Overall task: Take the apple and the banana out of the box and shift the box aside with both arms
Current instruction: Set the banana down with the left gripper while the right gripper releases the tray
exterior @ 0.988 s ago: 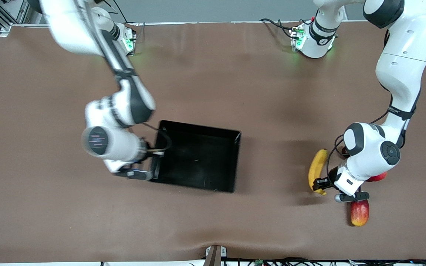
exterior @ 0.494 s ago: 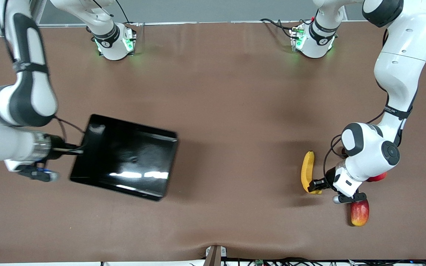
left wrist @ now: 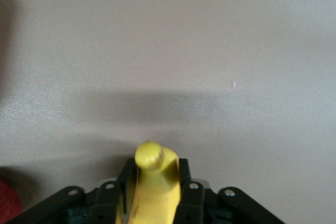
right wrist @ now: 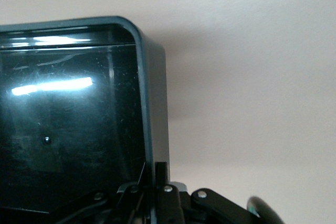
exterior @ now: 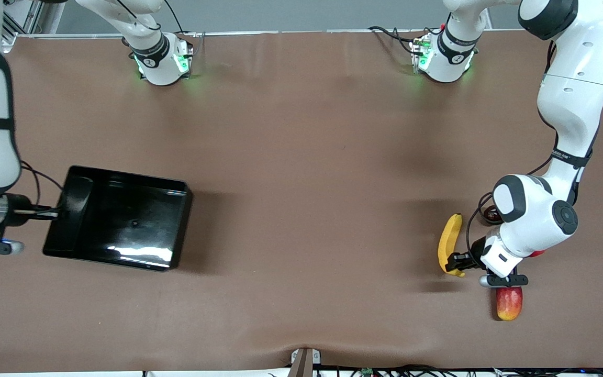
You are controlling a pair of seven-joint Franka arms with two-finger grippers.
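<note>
My right gripper [exterior: 54,212] is shut on the end wall of the glossy black box [exterior: 123,180] at the right arm's end of the table. In the right wrist view its fingers clamp that wall [right wrist: 155,103] from both sides, with the gripper [right wrist: 156,177] at the rim. My left gripper [exterior: 458,260] is shut on one end of the yellow banana [exterior: 449,236] and holds it just over the table at the left arm's end. The left wrist view shows the banana [left wrist: 152,161] between the fingers of the gripper [left wrist: 154,184]. I cannot pick out the apple with certainty.
A red-and-yellow mango [exterior: 509,302] lies just nearer the camera than the left gripper. Two red round fruits peek from under the left arm, one [exterior: 538,253] bright, one [exterior: 490,213] dark. The brown table [exterior: 306,183] lies between box and fruits.
The right arm has carried the box from the table's middle to its own end, swinging and levelling it. The left gripper has kept the banana, shifting it slightly sideways and back.
</note>
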